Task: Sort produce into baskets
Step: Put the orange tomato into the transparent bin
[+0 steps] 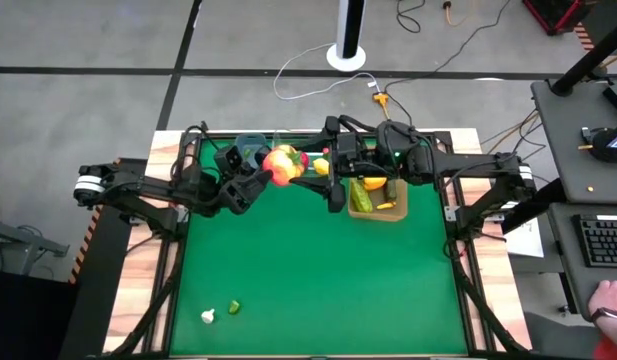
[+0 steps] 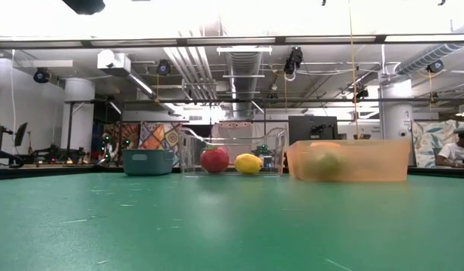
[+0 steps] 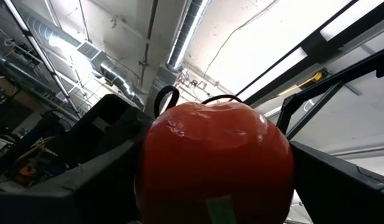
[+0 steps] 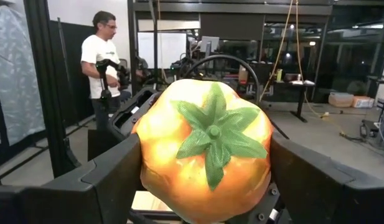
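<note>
Two small loose pieces [image 1: 220, 312], one white and one green, lie near your edge of the green desk [image 1: 318, 280], well apart from everything else; judge them unsorted. Note the flat, felt-like cover of the desk, which keeps round pieces from rolling.

Farther in, above the far part of the desk, both arms meet around one red-and-orange toy fruit [image 1: 282, 165]. It hangs in the air, clear of the cover, and the arrangement reads as a hand-over between arms. Observe the right tool [image 4: 204, 162]: its dark fingers [image 4: 111, 180] press both flanks of the fruit, so it is grasping it from the stalk end. The left tool [image 3: 210, 168] faces the opposite, red side; you cannot tell whether it grips or has let go. The fruit is glossy, smooth and lobed, with a moulded green star-shaped calyx.

Beyond, three baskets line the far edge, side by side, so that each kind has its own place. See the opaque blue-grey bin [image 2: 147, 161], then the clear plastic tub [image 2: 190, 154] holding a red round piece [image 2: 214, 159] and a lemon [image 2: 248, 163]. Last comes the translucent tan tray [image 2: 382, 169], carrying green cucumbers [image 1: 360, 196] and a yellow piece [image 1: 374, 183].
</note>
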Motion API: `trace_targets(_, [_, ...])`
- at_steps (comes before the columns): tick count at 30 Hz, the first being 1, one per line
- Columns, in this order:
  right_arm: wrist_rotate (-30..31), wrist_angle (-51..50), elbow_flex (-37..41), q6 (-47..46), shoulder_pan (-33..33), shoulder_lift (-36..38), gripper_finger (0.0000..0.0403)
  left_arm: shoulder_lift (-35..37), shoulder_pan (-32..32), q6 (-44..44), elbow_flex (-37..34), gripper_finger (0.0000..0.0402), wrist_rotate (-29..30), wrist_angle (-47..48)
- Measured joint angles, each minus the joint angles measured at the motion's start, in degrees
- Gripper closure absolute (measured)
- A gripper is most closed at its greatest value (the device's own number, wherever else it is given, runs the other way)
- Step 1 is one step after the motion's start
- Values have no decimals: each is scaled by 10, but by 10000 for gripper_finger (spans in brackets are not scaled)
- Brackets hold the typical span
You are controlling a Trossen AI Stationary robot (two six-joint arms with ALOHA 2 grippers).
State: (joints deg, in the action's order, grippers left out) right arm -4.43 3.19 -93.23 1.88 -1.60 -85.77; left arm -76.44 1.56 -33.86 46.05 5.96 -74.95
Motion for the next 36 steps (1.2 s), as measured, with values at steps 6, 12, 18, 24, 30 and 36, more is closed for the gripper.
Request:
trace_targets(6, [2,-14,2,0,-6,11,96,6,-3,12,-18,23,4,1])
trace_targets(12, [10,-43,2,-14,-16,24,96,7,-6,19,-31,23,5,10])
trace_targets(18, [22,-68,1,-14,-19,27,96,10,-7,18,-31,24,6,48])
trace_targets(24, [89,-140,1,-26,-53,43,96,25,-6,3,-31,24,-48,169])
trace_targets(30, [106,-284,0,-77,-131,21,96,28,-7,-82,-31,24,-133,276])
trace_targets(36, [105,-381,5,-94,-201,-49,96,33,-6,-163,-29,25,-158,394])
